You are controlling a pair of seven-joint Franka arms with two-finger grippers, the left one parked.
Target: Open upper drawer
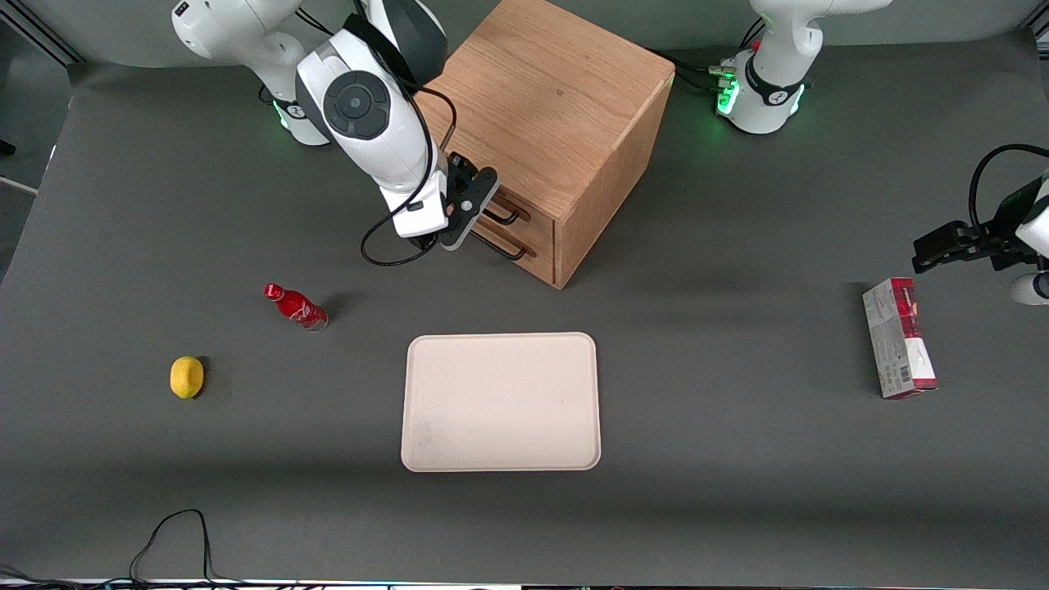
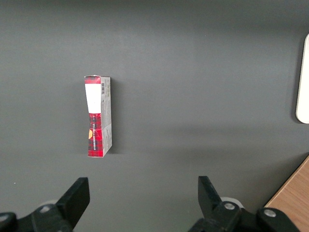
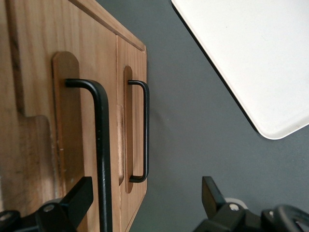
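**Hand open at the upper drawer handle**

The upper drawer is seen shut in the front of the oak cabinet, its black wire handle lying between the spread fingers of the hand, not yet clamped. A slip is judged likely if the thin round bar is gripped off-centre, and the light cabinet could be dragged along the matte grey surface. The lower drawer's handle sits close by and could be snagged. A smooth cream tray lies nearer the front camera.

Upper drawer shut — black bar handle.
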